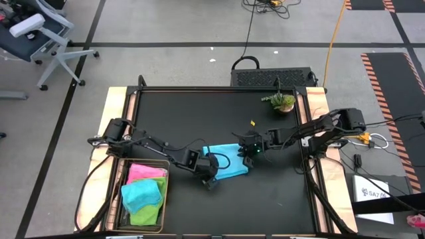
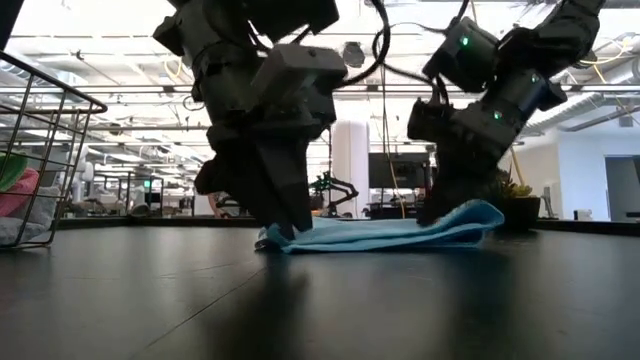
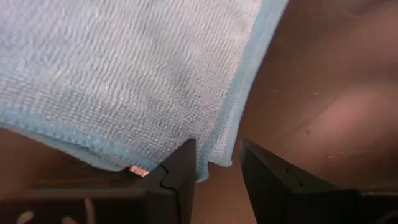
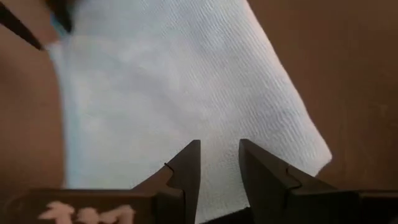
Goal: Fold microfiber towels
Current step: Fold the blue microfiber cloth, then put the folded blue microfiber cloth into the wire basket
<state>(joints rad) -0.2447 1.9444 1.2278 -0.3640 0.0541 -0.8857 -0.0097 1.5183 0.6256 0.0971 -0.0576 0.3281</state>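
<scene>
A light blue microfiber towel (image 1: 229,166) lies folded flat in the middle of the black table, its layers stacked (image 2: 400,232). My left gripper (image 1: 210,178) is at the towel's near left corner and points steeply down. Its fingers are open, one on each side of that corner (image 3: 204,163). My right gripper (image 1: 250,151) slants down over the towel's far right end. It is open too, with the towel's surface (image 4: 174,93) showing through the gap between its fingers. My left gripper stands astride the towel's corner (image 3: 204,163) with bare table showing between its fingers; I cannot tell whether it touches the cloth. My right gripper reaches down to the top of the towel's right end (image 2: 450,218); I cannot tell whether its fingertips rest on it.
A wire mesh basket (image 1: 121,192) at the near left holds pink (image 1: 143,172), teal (image 1: 143,194) and lime green (image 1: 149,214) towels. A small potted plant (image 1: 282,101) stands at the far right. Bare table lies at the far left and the near right.
</scene>
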